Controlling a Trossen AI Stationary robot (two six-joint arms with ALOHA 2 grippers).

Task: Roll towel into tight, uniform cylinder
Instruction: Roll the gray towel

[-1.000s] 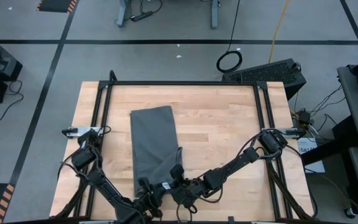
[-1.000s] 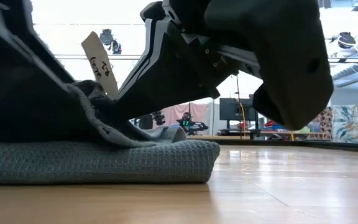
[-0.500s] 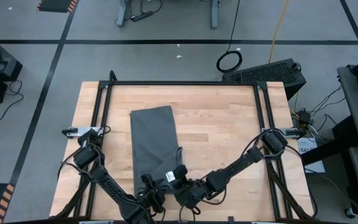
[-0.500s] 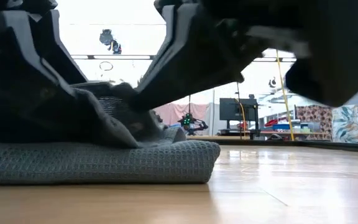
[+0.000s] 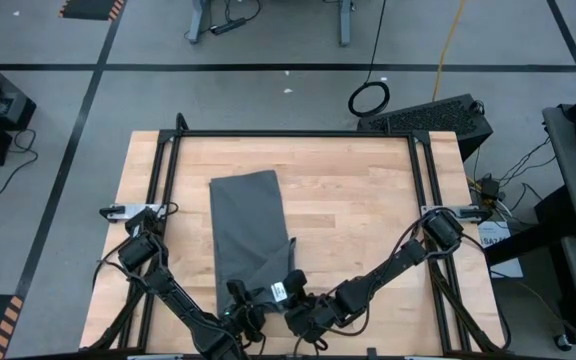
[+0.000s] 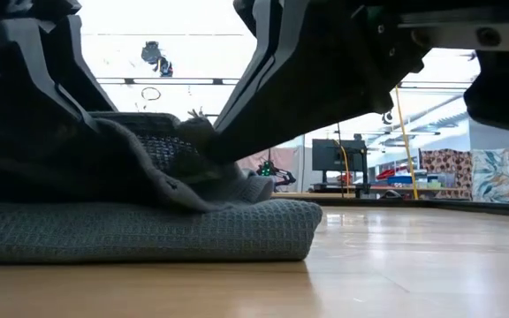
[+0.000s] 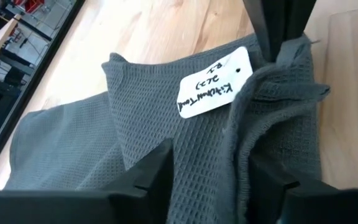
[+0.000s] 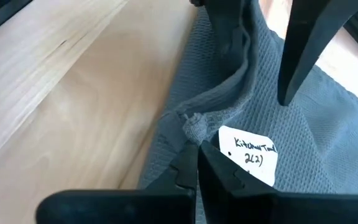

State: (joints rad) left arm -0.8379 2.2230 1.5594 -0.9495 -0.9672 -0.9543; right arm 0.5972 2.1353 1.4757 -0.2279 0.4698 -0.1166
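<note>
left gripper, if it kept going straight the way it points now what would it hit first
Most likely the towel itself: the left gripper has grey cloth bunched between its fingers, with the white tag just ahead. Depth beyond that is unclear.

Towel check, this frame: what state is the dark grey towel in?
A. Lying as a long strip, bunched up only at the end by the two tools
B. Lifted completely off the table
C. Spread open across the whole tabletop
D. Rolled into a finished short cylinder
A: in the high view the towel lies as a long flat strip on the table, and only its near end, by the white tag, is gathered between the left tool and right tool.
</note>
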